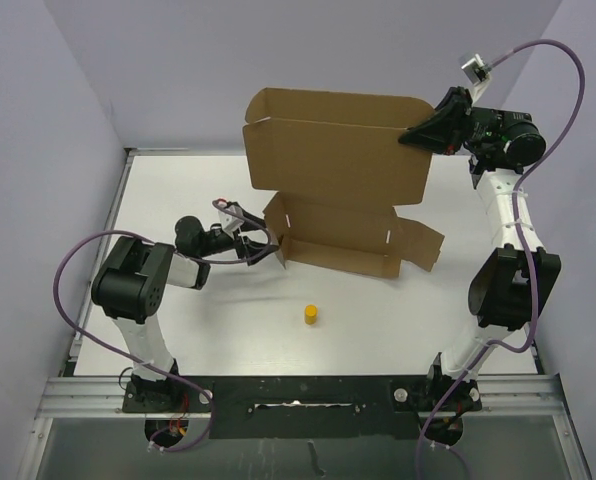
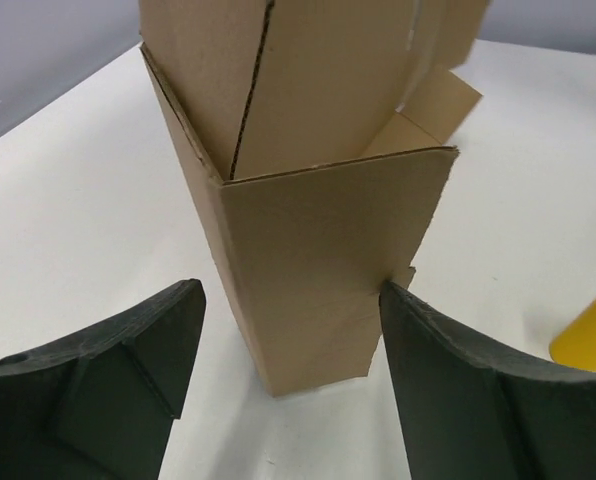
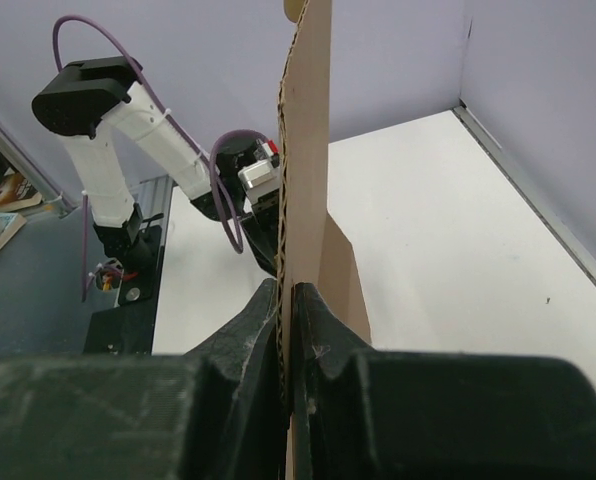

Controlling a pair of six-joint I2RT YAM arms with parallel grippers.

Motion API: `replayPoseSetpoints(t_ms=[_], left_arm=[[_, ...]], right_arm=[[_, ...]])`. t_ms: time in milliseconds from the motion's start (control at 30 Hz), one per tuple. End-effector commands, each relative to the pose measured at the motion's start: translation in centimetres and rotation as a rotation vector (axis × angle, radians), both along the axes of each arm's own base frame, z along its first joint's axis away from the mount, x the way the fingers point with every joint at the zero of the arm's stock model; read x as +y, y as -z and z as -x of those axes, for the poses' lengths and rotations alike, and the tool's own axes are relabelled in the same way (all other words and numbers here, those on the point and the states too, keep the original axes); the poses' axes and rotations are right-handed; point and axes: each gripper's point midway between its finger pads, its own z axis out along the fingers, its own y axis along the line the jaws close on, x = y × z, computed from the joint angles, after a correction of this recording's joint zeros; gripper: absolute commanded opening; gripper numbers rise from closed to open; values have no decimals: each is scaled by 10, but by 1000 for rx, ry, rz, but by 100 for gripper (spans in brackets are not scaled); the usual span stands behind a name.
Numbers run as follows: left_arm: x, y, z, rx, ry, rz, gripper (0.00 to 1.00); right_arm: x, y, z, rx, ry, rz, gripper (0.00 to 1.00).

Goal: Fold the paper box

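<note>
Paper box (image 1: 333,190) brown, half-formed, lid upright near the far edge; my right gripper (image 3: 290,300) clamps the lid; my left gripper (image 2: 290,310) gapes around its corner.

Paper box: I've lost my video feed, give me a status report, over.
Right end effector shut on raised lid of paper box. Left end effector open, straddling a corner flap. Yellow cylinder in front, apart from box.

The paper box (image 1: 338,160), plain brown cardboard, stands half-folded mid-table (image 1: 398,320): low walls up, its big lid panel raised upright, one side flap splayed right.
</note>
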Motion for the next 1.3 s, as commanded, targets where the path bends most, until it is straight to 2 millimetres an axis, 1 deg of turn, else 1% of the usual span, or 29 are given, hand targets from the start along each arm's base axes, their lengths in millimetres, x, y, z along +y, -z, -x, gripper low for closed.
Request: replayPoseSetpoints(t_ms=[0,133,267,367,400,500,533,700,767,900,933,1033,1133,1200,1233,1267], left_arm=[[0,-22,-27,-65,-93,75,67],[1,-25,-31,-46,-112,98,58],[0,-28,-34,-33,-118,126,51],[-1,-30,-37,-8,-116,146,44],[-2,-31,-38,-1,-114,151,44],[0,-33,-39,13,-126,162,62],[1,-33,-40,8,-128,159,64],[7,-38,-42,6,-136,164,69],[10,-41,-44,4,-140,169,69],[13,-47,-54,25,-160,196,59],[12,-46,-54,36,-159,199,56],[9,-54,-59,44,-144,218,42],[9,-56,-58,50,-135,221,30],[10,-57,-57,54,-137,223,28],[12,-57,-57,60,-140,225,31],[15,-58,-56,64,-145,228,36]], right_arm=[[10,-22,18,-63,-9,-32,0],[11,-20,19,-58,-12,-31,0],[12,-19,18,-51,-14,-33,0],[13,-18,19,-47,-16,-34,0],[13,-18,19,-46,-16,-32,0],[13,-18,20,-46,-17,-30,0],[13,-18,20,-45,-17,-31,0],[13,-23,19,-23,-12,-53,0],[14,-24,20,-16,-12,-60,0],[19,-25,23,-7,-24,-61,0],[20,-24,24,-4,-26,-60,0],[21,-23,24,0,-29,-58,0],[20,-20,22,8,-28,-56,0],[20,-19,21,10,-28,-56,0],[19,-19,20,12,-27,-54,0],[19,-19,19,13,-24,-54,0]])
